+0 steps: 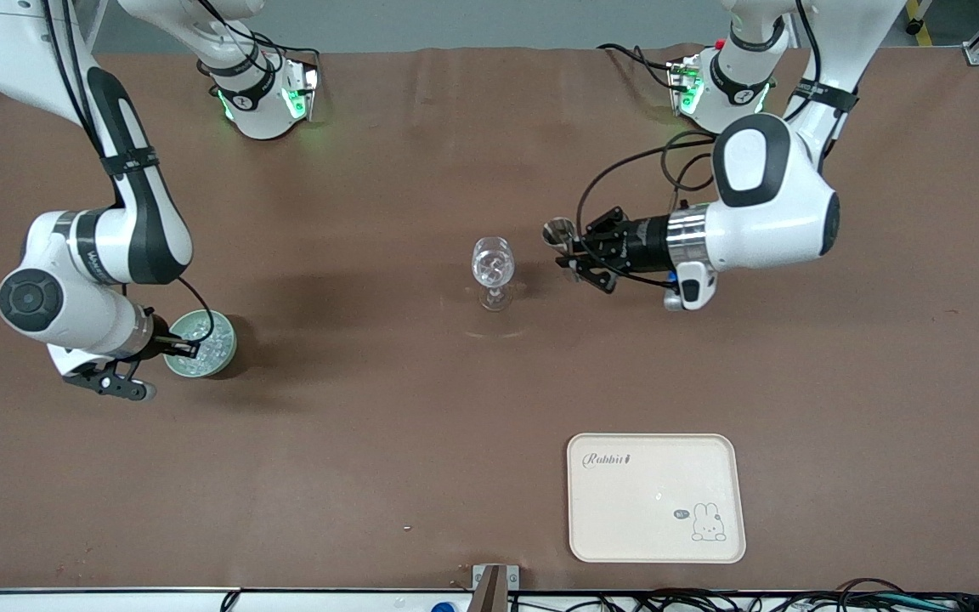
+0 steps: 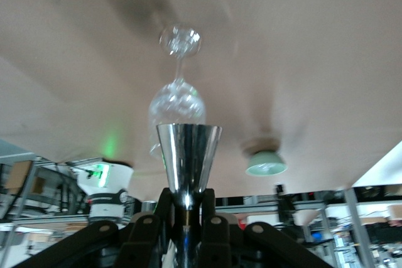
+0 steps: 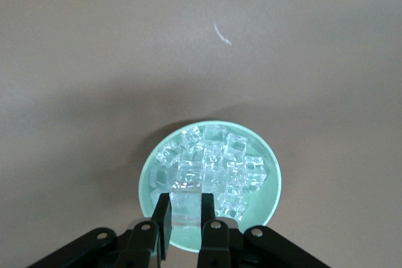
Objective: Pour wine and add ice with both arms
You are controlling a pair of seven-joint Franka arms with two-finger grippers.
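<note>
The jigger hides its lower cone between the jaws. No wine shows inside. The wine glass just past them is blurred.

Two white jointed arms, black joint bands, looping black cables, green base lights, black claws

Arms: two
Jigger: one
Wine glass: one
Green bowl: one
Ice cubes: a heap, too many to count
Tray: one

Silver jigger, clear ice in pale green bowl, cream rabbit-print tray, brown table.
</note>
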